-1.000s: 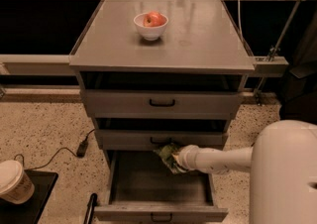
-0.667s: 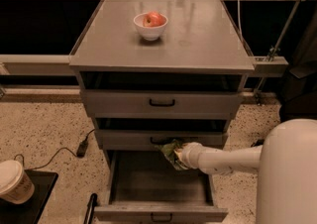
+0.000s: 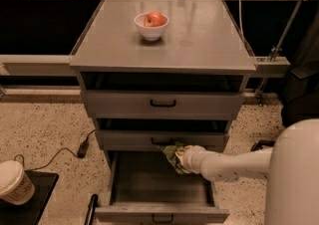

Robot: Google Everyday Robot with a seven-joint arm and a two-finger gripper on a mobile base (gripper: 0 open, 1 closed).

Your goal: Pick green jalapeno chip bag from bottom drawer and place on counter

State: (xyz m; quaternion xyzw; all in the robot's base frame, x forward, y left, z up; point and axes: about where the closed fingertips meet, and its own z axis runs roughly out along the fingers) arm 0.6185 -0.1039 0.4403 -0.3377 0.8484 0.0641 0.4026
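1. Nearest, the bottom drawer [image 3: 149,184] stands pulled out, its black handle facing the camera. A lidded paper cup [image 3: 14,183] sits off to the left on a dark tray.
2. The white arm reaches in from the right. Its gripper [image 3: 180,158] hangs over the drawer's back right part, clamped on the green jalapeno chip bag [image 3: 171,152], which is held above the drawer floor, just before the middle drawer's front.
3. Farther back, the counter [image 3: 199,35] carries a white bowl [image 3: 151,31] holding a red apple [image 3: 155,18].
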